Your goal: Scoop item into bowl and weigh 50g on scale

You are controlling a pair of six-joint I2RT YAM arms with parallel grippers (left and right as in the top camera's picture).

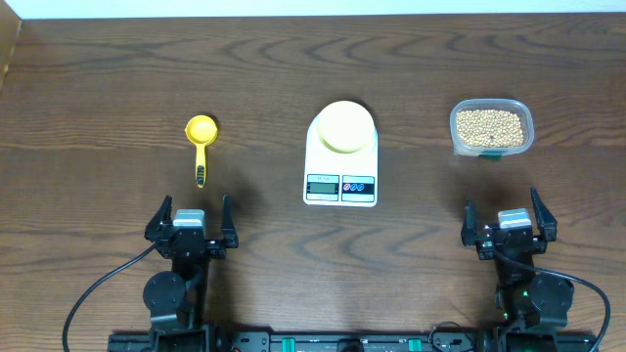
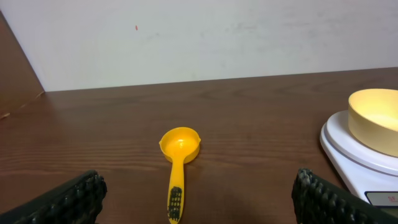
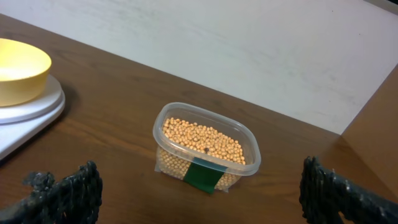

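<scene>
From overhead, the scale [image 1: 340,166] sits mid-table [image 1: 98,78], its display and buttons on the edge facing the arms. The bowl [image 1: 342,127] rests on the scale's platform and looks empty. Well to the left of the scale lies the scoop [image 1: 201,142], cup away from the arms and handle pointing toward them. Well to the right of the scale stands the tub [image 1: 491,127], filled with beans [image 1: 489,125]. The left gripper [image 1: 194,213] hangs nearer the arms' side than the scale and off to its left, in line with the scoop; its fingers are spread wide and hold nothing. The right gripper [image 1: 503,210] mirrors it to the scale's right, in line with the tub, also spread wide and empty.

In the left wrist view, the two fingers [image 2: 68,199] show at the bottom corners, far apart. The scoop lies between them, farther out, with the scale and bowl at the right edge.

In the right wrist view, the fingers [image 3: 68,193] are likewise far apart. The tub of beans stands between them, farther out, a green label on its near side. The scale and bowl sit at the left edge.
</scene>
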